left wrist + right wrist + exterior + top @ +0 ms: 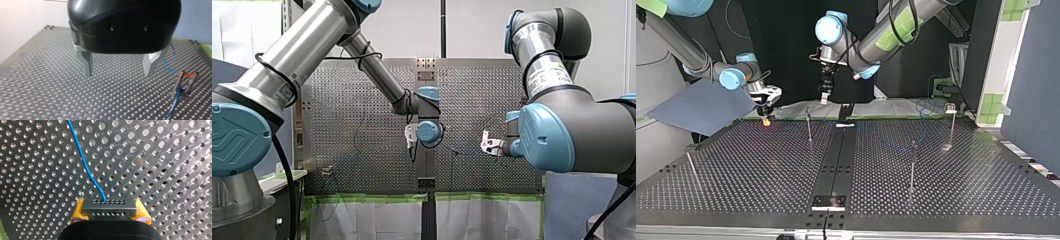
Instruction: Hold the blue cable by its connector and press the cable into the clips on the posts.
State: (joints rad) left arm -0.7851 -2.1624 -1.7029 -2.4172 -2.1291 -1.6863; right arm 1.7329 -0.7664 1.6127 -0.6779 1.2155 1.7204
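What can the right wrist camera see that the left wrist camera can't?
Only the right wrist view shows the grey connector, squeezed between the yellow pads of my right gripper. Only the left wrist view shows my left gripper, its metal fingers open with nothing between them. Both views show the blue cable and the metal panel full of little holes.

My left arm [307, 45] and my right arm [544, 65]: silver tubes, grey joints, pale blue caps [232, 137], black cables [284, 165]. My left hand [118, 74] is black with metal fingers [86, 62]; my right hand [109, 203] has yellow pads [78, 211].
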